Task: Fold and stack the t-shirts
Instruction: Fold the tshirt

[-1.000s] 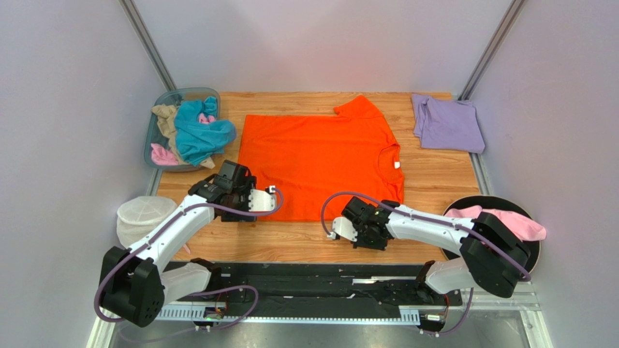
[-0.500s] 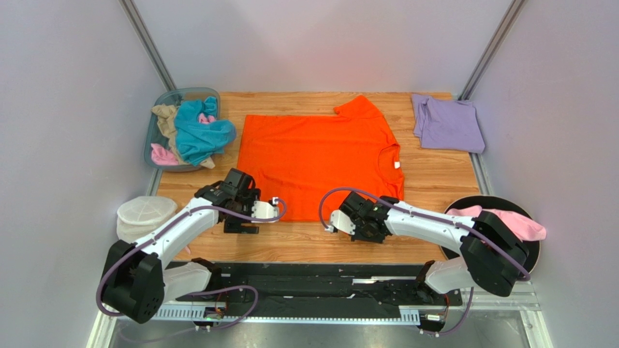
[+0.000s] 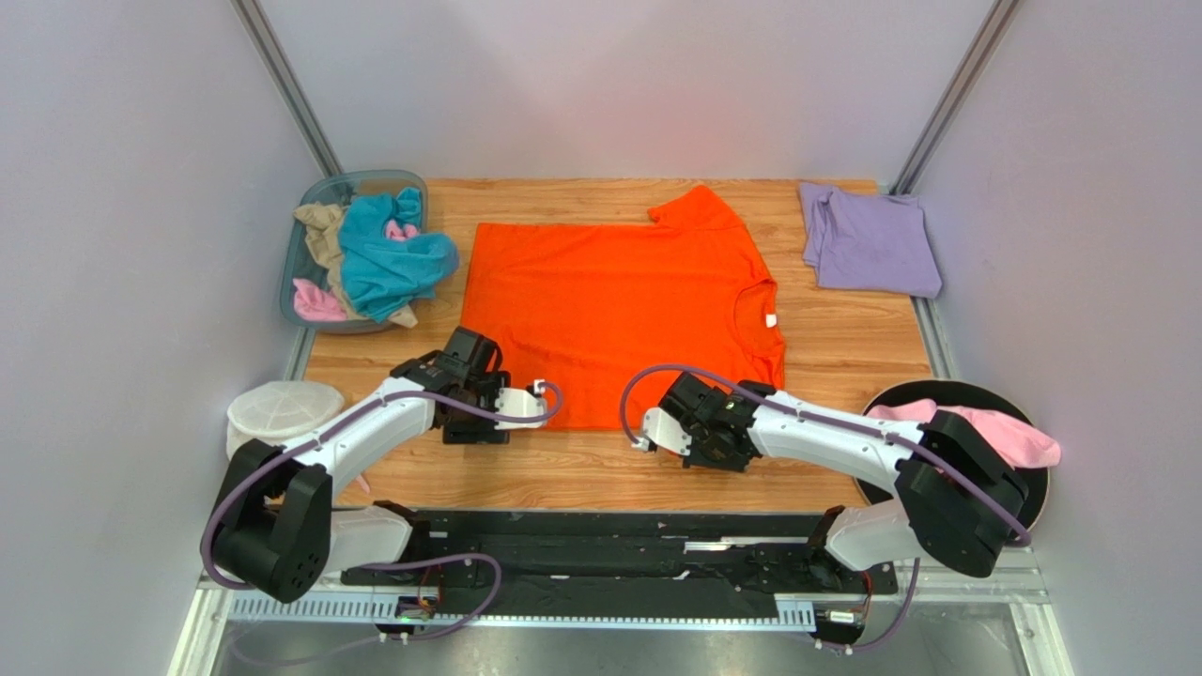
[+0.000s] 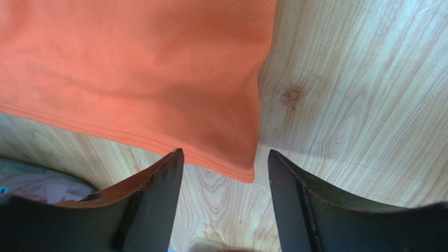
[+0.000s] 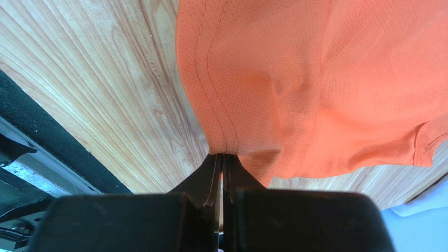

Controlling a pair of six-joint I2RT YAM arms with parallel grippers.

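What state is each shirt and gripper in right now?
orange t-shirt: spread out on the table.
right gripper: shut on the orange t-shirt's near edge.
left gripper: open, astride the shirt's near corner, not gripping.
lavender t-shirt: folded, far right corner.
teal t-shirt: crumpled in the basket.
pink t-shirt: heaped unfolded, right edge.

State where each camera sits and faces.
Top: above and behind, looking down on the table; left arm, right arm show.
Left wrist: on its arm, facing a corner of the orange shirt; open left claw straddles it.
Right wrist: on its arm, facing the shirt's hem; shut right claw pinches it.
Shared: the orange shirt.
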